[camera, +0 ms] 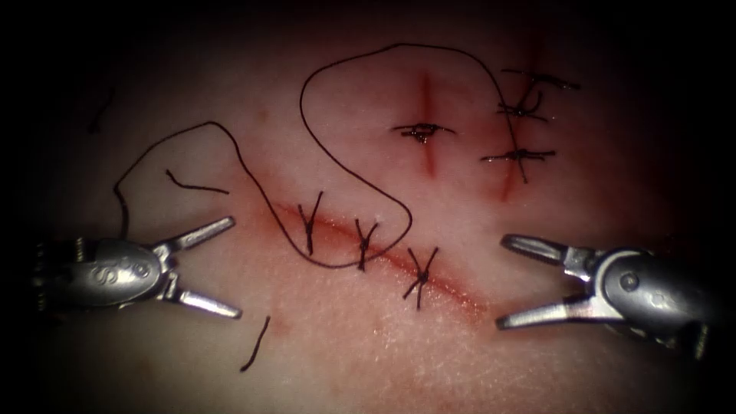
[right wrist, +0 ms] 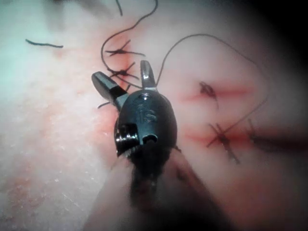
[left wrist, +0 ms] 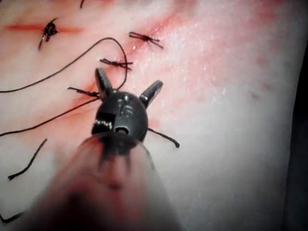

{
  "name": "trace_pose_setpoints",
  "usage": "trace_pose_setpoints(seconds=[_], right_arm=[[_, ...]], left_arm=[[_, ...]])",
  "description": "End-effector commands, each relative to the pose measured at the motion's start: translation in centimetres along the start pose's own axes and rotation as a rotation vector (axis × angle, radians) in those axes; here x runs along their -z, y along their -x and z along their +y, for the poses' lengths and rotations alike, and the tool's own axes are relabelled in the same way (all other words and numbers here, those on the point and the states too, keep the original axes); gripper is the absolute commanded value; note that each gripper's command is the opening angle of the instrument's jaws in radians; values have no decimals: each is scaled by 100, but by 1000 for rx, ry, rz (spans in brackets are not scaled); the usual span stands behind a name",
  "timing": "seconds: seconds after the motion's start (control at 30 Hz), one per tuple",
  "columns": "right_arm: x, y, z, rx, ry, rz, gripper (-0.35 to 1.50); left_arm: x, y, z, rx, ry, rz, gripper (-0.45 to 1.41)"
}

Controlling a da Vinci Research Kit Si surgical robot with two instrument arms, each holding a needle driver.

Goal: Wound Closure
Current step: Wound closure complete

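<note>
Black knots (camera: 364, 244) already close most of the slanted cut (camera: 452, 290), loose thread (camera: 337, 153) lies across it, and both left tool (camera: 201, 268) and right tool (camera: 510, 282) sit wide open holding nothing, no needle I can spot.

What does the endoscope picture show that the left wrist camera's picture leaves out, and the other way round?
Endoscope view adds the right tool, jaws open and empty, and the stitched cut furthest right. Left wrist view adds the left arm's shaft behind its jaws. Both share the left tool, open and holding nothing, three stitches on the long cut, and loose thread lying on the tissue. I cannot tell where the needle is.
</note>
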Motion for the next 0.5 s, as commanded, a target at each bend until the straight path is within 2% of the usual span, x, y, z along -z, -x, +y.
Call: trace_pose_setpoints(seconds=[0.03, 0.13, 0.5], right_arm=[[-6, -2, 7, 23, 3, 2, 121], [-1, -1, 8, 30, -1, 3, 113], [10, 1, 12, 65, -6, 1, 109]], left_arm=[[-4, 4, 4, -2, 7, 4, 57], [-1, 5, 3, -4, 20, 14, 57], [10, 6, -6, -7, 32, 13, 57]])
